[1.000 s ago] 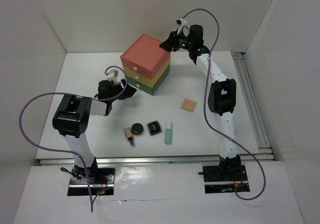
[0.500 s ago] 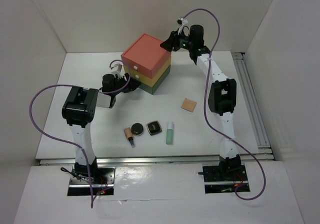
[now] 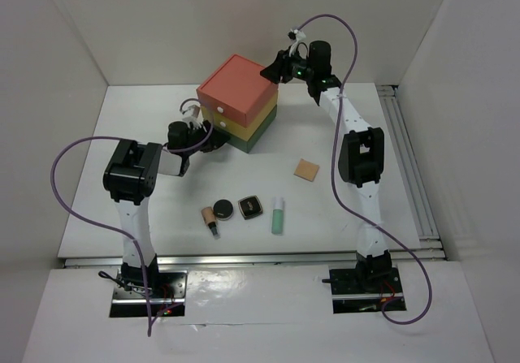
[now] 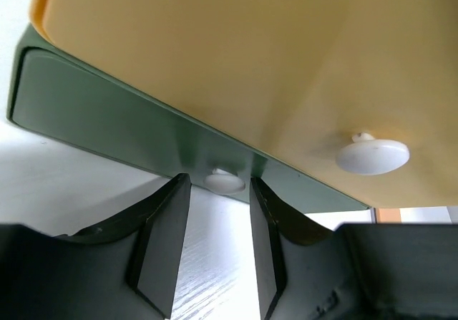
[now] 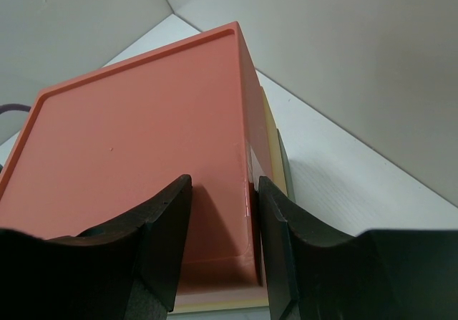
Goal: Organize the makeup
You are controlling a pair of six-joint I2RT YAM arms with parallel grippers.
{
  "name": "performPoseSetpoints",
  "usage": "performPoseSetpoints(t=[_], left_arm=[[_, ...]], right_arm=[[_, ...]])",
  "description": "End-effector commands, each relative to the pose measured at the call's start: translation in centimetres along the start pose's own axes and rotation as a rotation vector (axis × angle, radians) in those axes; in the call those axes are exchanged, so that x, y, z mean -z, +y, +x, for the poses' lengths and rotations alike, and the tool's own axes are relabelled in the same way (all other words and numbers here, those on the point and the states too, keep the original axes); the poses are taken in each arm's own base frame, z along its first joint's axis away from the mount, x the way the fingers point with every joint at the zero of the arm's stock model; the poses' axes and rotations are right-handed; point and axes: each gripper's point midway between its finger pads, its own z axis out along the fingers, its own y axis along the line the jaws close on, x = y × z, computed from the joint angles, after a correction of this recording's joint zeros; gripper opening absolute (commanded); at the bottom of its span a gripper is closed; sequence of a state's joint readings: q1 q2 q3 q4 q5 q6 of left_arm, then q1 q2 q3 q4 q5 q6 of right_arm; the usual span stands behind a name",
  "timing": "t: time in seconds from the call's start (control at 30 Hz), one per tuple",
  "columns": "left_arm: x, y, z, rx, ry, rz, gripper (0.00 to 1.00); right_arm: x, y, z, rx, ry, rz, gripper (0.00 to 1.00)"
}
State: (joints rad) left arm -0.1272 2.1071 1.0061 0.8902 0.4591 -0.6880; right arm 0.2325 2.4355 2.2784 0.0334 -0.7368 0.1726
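The makeup lies on the table in front: a tan lipstick (image 3: 210, 218), a round black compact (image 3: 223, 209), a square black compact (image 3: 249, 206), a mint-green tube (image 3: 278, 215) and a beige sponge (image 3: 307, 169). My left gripper (image 3: 213, 141) is open at the front of the drawer box (image 3: 236, 103); in the left wrist view its jaws straddle the white knob (image 4: 225, 180) of the green bottom drawer (image 4: 107, 123), not closed on it. My right gripper (image 3: 268, 71) is closed on the back right corner of the box's red top (image 5: 136, 155).
The yellow middle drawer (image 4: 215, 55) has its own white knob (image 4: 372, 155). White walls enclose the table on three sides. A metal rail (image 3: 406, 160) runs along the right edge.
My left arm has swung right and forward, bringing its gripper up to the front of the drawer box. The right arm and the makeup have not moved.
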Motion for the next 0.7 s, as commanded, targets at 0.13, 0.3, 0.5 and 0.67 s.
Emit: performPoseSetpoints(t=[0.13, 0.3, 0.5, 0.67], left_arm=[[-1.0, -1.6, -1.7, -0.028, -0.062, 0.049, 0.43], [-1.2, -2.5, -2.8, -0.052, -0.079, 0.072, 0.34], [-0.3, -2.8, -3.3, -0.073, -0.090, 0.054, 0.27], [2.5, -2.4, -1.6, -0.073, -0.040, -0.004, 0.24]], right_arm=[[0.0, 2.3, 1.5, -0.030, 0.058, -0.044, 0.48], [0.2, 2.6, 1.7, -0.033, 0.063, -0.053, 0.48], [0.2, 2.5, 2.1, -0.039, 0.069, -0.051, 0.48], [0.4, 2.3, 1.9, -0.026, 0.073, -0.029, 0.48]])
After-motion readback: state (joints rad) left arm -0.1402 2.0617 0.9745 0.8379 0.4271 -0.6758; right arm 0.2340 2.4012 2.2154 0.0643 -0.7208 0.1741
